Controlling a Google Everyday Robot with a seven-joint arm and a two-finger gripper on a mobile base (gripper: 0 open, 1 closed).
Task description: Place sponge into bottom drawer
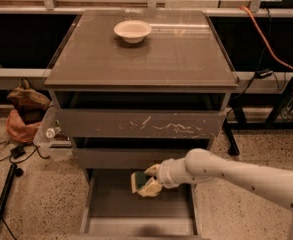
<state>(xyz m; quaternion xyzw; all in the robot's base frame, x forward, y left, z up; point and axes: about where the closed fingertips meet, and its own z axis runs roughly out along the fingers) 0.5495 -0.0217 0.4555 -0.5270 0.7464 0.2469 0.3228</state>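
The white arm (pixel 236 174) reached in from about 4 o'clock. Its hand (pixel 148 182) hung over the open bottom drawer (pixel 111 209), clamped on the sponge (pixel 136 183). The sponge stuck out at the hand's 9 o'clock side, dark green showing to the right of pale foam, over the drawer's back part and just below the plain middle drawer front (pixel 111 158). Whether it touched the drawer floor could not be told. Higher up was the scratched drawer front (pixel 96 124). On the counter (pixel 146 64), toward 12 o'clock, stood a white bowl (pixel 132 30).
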